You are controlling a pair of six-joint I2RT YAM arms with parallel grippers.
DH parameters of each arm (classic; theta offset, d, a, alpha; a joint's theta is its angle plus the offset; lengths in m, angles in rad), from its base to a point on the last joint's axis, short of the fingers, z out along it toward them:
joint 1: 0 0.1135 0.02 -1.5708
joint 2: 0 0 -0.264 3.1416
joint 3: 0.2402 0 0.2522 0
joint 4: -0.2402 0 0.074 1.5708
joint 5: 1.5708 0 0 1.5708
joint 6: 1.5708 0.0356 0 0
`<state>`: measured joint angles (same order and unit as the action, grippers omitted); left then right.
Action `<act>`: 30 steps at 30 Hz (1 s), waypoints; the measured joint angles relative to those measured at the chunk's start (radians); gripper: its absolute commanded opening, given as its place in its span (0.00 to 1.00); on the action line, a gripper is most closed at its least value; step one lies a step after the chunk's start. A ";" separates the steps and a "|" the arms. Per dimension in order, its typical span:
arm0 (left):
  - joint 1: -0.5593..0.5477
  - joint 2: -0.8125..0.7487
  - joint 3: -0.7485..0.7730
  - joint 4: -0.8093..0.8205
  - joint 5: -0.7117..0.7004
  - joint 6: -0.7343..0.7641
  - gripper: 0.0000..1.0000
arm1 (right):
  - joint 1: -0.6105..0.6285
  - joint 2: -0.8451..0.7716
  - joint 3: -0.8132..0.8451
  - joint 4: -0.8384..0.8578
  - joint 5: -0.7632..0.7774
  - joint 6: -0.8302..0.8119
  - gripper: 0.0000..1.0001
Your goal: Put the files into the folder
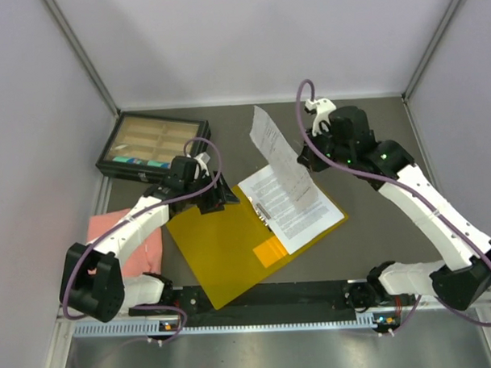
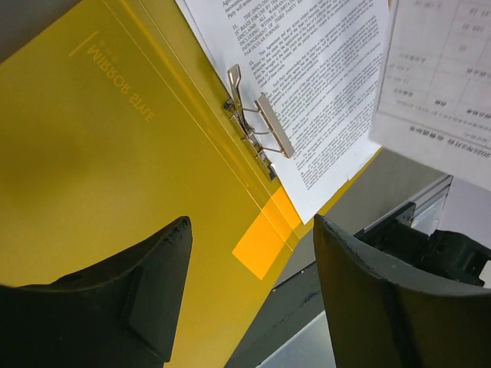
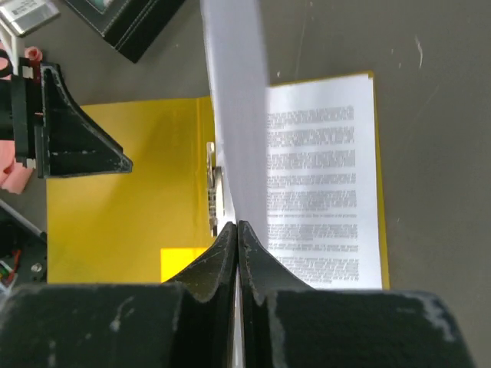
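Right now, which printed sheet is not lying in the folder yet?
The sheet pinched in the right hand, raised above the open folder. The other sheet lies flat inside it beside the metal clip.

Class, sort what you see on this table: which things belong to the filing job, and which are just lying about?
Belong to the job:
- yellow folder, lying open
- printed sheet lying on its right half
- second printed sheet, pinched in the right tool
- metal clip of the folder

Just lying about:
- black compartment box
- pink item
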<state>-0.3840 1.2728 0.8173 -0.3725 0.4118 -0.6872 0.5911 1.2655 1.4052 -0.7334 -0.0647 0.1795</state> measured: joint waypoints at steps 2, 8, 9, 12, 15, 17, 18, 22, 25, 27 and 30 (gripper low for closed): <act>0.000 -0.008 -0.016 0.021 0.013 -0.013 0.69 | -0.042 -0.037 -0.040 -0.004 -0.054 0.028 0.00; -0.003 -0.008 -0.029 0.061 0.046 -0.044 0.69 | -0.200 -0.032 -0.253 -0.010 -0.098 0.074 0.00; -0.004 -0.008 -0.029 0.067 0.049 -0.047 0.69 | -0.211 -0.016 -0.282 -0.014 -0.094 0.076 0.00; -0.005 -0.008 -0.029 0.078 0.059 -0.050 0.69 | -0.222 0.039 -0.320 -0.026 -0.056 0.077 0.00; -0.006 -0.008 -0.029 0.082 0.068 -0.053 0.69 | -0.221 0.092 -0.325 -0.011 -0.010 0.074 0.00; -0.007 -0.008 -0.032 0.083 0.071 -0.055 0.68 | -0.221 0.119 -0.325 0.001 0.022 0.074 0.00; -0.007 -0.008 -0.035 0.084 0.071 -0.055 0.69 | -0.221 0.129 -0.325 0.008 0.035 0.073 0.00; -0.008 -0.008 -0.048 0.083 0.071 -0.059 0.68 | -0.222 0.154 -0.325 0.037 0.073 0.067 0.00; -0.008 -0.008 -0.051 0.084 0.071 -0.063 0.69 | -0.223 0.184 -0.322 0.054 0.101 0.059 0.00; -0.009 -0.008 -0.052 0.084 0.071 -0.065 0.69 | -0.225 0.204 -0.317 0.055 0.114 0.055 0.00; -0.010 -0.008 -0.052 0.084 0.071 -0.066 0.69 | -0.230 0.227 -0.308 0.064 0.117 0.047 0.00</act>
<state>-0.3935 1.2648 0.7650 -0.2890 0.4828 -0.7536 0.3611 1.4929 1.0969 -0.6693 0.0525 0.2268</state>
